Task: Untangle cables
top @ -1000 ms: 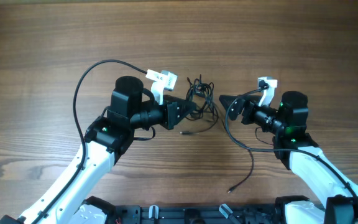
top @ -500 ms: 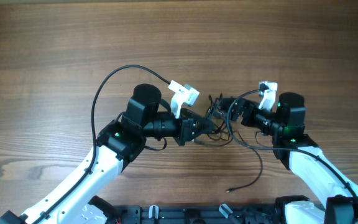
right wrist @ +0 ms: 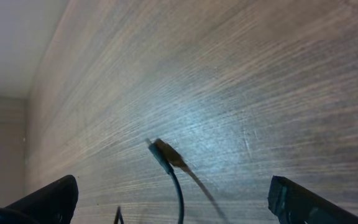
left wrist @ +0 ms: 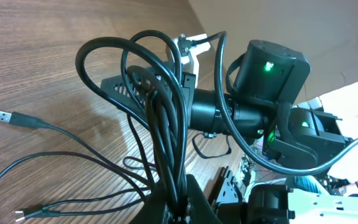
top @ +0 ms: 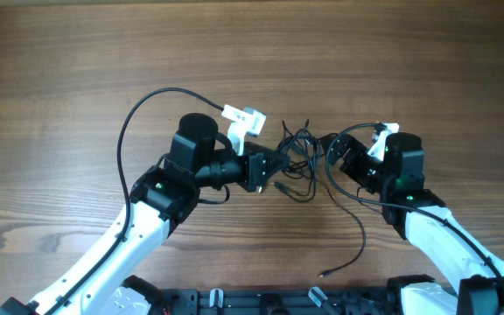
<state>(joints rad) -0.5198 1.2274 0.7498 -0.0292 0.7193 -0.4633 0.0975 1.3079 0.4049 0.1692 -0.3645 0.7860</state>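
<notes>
- Pinching a bundle of the cables (left wrist: 166,124) in my left gripper (left wrist: 178,204): its fingers are pressing together on several thin black strands at the near edge of the left wrist view.
- Above that grip, the strands are rising in tall loops, off the wooden table (top: 77,52).
- Seen from overhead, the tangled clump is hanging near the middle of the table, between my two grippers and just right of my left one.
- My right gripper (right wrist: 176,199) is standing spread wide and is gripping nothing. Its two dark fingertips are showing at the near corners of the right wrist view, with bare wood between them.
- One thin cord with a small plug tip (right wrist: 163,152) is hanging above the wood between those spread fingers.
- In the left wrist view, one right finger is sitting just behind the loops; I cannot tell whether it is touching them.
- One loose strand is ending in a flat plug (left wrist: 5,117), hanging above the wood at the left of that view.
- Another long strand (top: 357,232) is trailing from the clump toward the near edge, on the right side of the table.
</notes>
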